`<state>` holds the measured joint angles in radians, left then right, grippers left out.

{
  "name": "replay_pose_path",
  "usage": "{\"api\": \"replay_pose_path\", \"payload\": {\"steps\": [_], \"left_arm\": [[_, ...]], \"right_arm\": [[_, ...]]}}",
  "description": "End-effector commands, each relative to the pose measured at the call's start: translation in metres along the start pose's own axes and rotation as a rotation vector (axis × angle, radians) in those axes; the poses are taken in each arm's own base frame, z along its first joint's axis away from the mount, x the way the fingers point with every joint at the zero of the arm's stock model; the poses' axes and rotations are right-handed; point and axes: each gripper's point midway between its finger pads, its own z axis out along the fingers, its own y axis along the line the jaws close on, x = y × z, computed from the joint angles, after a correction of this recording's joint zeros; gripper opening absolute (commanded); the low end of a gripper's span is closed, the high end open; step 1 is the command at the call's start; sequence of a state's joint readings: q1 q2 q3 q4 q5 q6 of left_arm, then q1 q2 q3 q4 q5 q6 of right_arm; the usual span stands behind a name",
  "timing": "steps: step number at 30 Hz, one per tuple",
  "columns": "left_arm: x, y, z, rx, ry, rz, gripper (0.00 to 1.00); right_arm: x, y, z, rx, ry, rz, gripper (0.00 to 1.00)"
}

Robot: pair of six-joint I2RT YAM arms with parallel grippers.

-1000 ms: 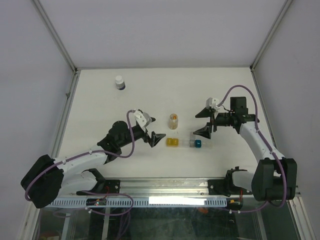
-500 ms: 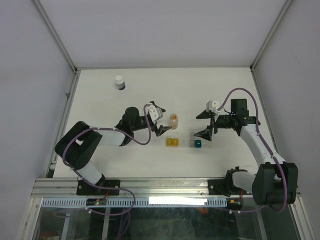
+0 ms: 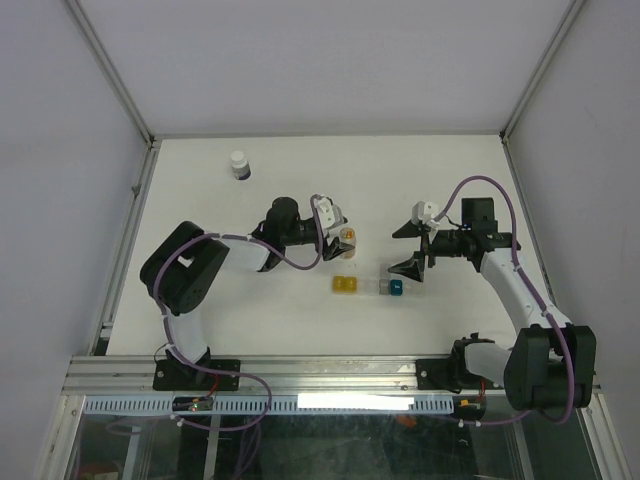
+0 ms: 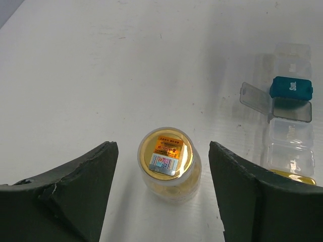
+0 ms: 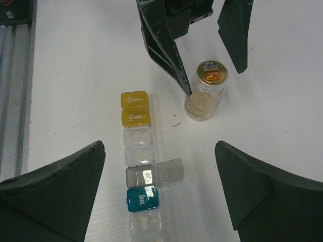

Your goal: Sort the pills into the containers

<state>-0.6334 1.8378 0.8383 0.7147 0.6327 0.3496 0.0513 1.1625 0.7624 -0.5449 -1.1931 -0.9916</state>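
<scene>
L arm: base at near edge, elbow folded up on the left side, forearm running right across the tabletop (image 3: 450, 170) toward the middle. Wrist low and level, left gripper (image 4: 160, 148) pointing right.

L gripper spread wide. Fingers (image 4: 81, 186) flank a small vial (image 4: 166, 164), one on each side. L wrist view shows bare tabletop between each finger and the glass, so no contact. Fingertips reach about level w/ the vial's body.

Vial stands upright, gold cap w/ small sticker on top, pale contents inside. Cap on.

R arm: base at near right, long link angling up and left, wrist bent so the right gripper (image 3: 408, 249) points left toward centre. Gripper spread wide, holding nothing, hanging above the tabletop. From its wrist cam the pill strip sits below, between the two fingers.

Containers: one straight strip of small square compartments, just nearer the robot than the vial, not touching it.
- yellow container (image 5: 135, 108): at the strip's left end (overhead view), closest to the L gripper, lids shut.
- clear cells in the middle; one greyish cell w/ its flap (image 5: 170, 170) swung open beside it.
- teal container (image 5: 143, 198): next to the open cell, lid shut, marked "Sun"; another clear cell past it.

Can't tell whether any cell holds pills.

White bottle (image 3: 239, 165) w/ dark band stands far back left, well apart from both arms.
</scene>
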Motion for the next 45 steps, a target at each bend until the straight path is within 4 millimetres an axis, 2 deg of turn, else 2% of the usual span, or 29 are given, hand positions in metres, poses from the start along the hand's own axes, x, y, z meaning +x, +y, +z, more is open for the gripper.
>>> {"api": "replay_pose_path", "payload": {"steps": [1, 3, 7, 10, 12, 15, 19, 24, 30, 33, 37, 45], "left_arm": [[-0.012, -0.002, 0.009, 0.069, -0.033, 0.001, 0.72], [-0.011, -0.002, 0.011, 0.075, -0.032, -0.011, 0.67], [-0.013, 0.001, 0.014, 0.072, -0.030, -0.052, 0.44], [-0.017, 0.001, 0.014, 0.070, -0.038, -0.068, 0.30], [-0.020, 0.001, 0.013, 0.068, -0.046, -0.075, 0.26], [-0.033, 0.001, 0.010, 0.063, -0.074, -0.098, 0.13], [-0.068, -0.004, -0.001, 0.051, -0.157, -0.183, 0.00], [-0.113, -0.023, -0.022, 0.043, -0.272, -0.380, 0.00], [-0.142, -0.042, -0.034, 0.015, -0.329, -0.610, 0.00], [-0.155, -0.053, -0.035, 0.010, -0.357, -0.655, 0.00], [-0.169, -0.060, -0.035, -0.030, -0.396, -0.653, 0.00], [-0.188, -0.058, -0.030, -0.100, -0.457, -0.715, 0.00]], "right_arm": [[-0.010, 0.000, -0.002, -0.002, -0.018, -0.047, 0.93], [-0.009, 0.000, -0.002, -0.003, -0.017, -0.046, 0.93], [-0.009, 0.000, -0.002, -0.004, -0.017, -0.047, 0.93], [-0.008, 0.001, -0.002, -0.007, -0.015, -0.042, 0.93], [-0.008, 0.001, -0.001, -0.008, -0.014, -0.041, 0.93], [-0.009, 0.001, -0.001, -0.009, -0.015, -0.041, 0.93], [-0.014, 0.004, -0.002, -0.020, -0.034, -0.041, 0.93], [-0.039, 0.009, -0.002, -0.041, -0.092, 0.071, 0.93], [-0.068, 0.023, -0.002, -0.090, -0.143, 0.054, 0.93], [-0.079, 0.024, -0.001, -0.091, -0.149, 0.069, 0.93], [-0.081, 0.022, 0.006, -0.077, -0.129, 0.117, 0.93], [-0.072, 0.027, 0.025, -0.081, -0.113, 0.108, 0.90]]}}
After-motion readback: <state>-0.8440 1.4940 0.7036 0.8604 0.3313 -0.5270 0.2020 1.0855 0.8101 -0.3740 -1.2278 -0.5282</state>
